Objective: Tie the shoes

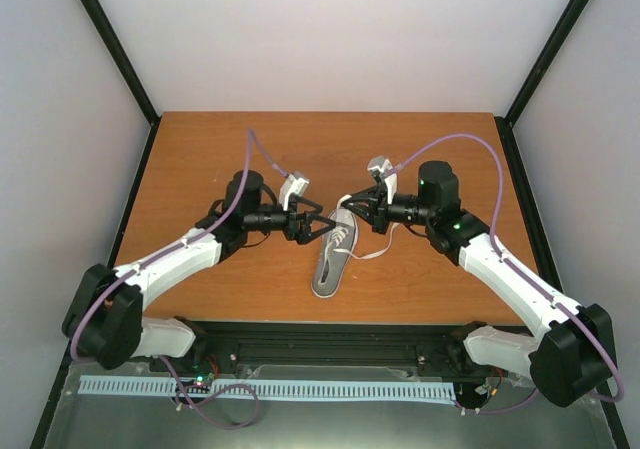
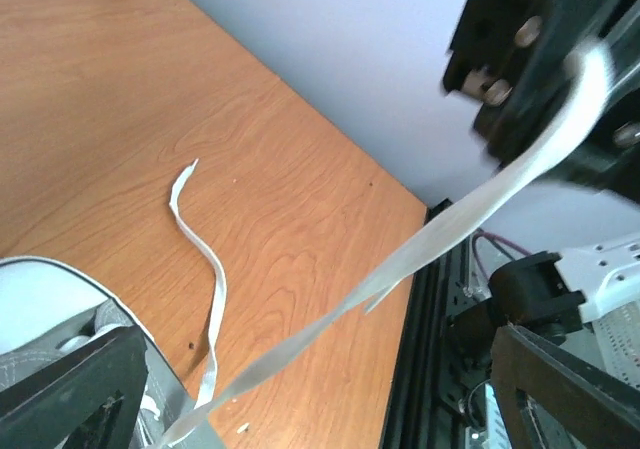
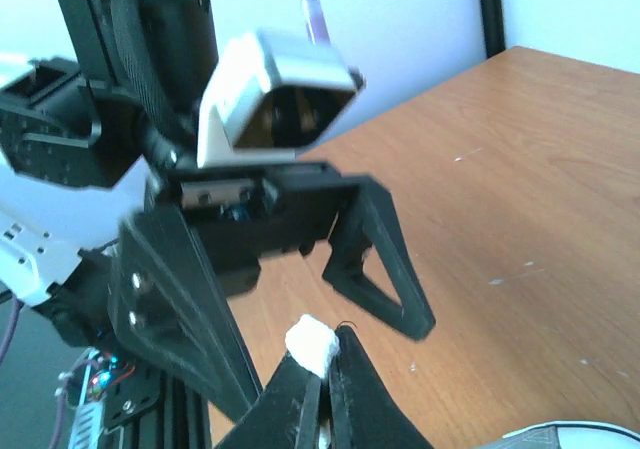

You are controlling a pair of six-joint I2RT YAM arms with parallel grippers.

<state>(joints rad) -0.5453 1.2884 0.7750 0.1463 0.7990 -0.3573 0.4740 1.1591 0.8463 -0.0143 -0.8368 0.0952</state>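
The grey shoe (image 1: 333,259) with a white sole lies mid-table, toe away from the arms. My right gripper (image 1: 349,207) hovers well above its far end, shut on the tip of one white lace (image 3: 311,343). That lace (image 2: 430,239) stretches taut from the shoe (image 2: 50,289) up to the right gripper's fingers (image 2: 540,59). My left gripper (image 1: 322,225) faces it from the left, jaws wide apart, with the taut lace running between them untouched. The other lace (image 2: 212,279) lies loose on the table.
The wooden table (image 1: 200,169) is walled by pale panels with black corner posts. A black rail (image 1: 330,334) runs along the near edge by the arm bases. The two grippers are almost touching above the shoe.
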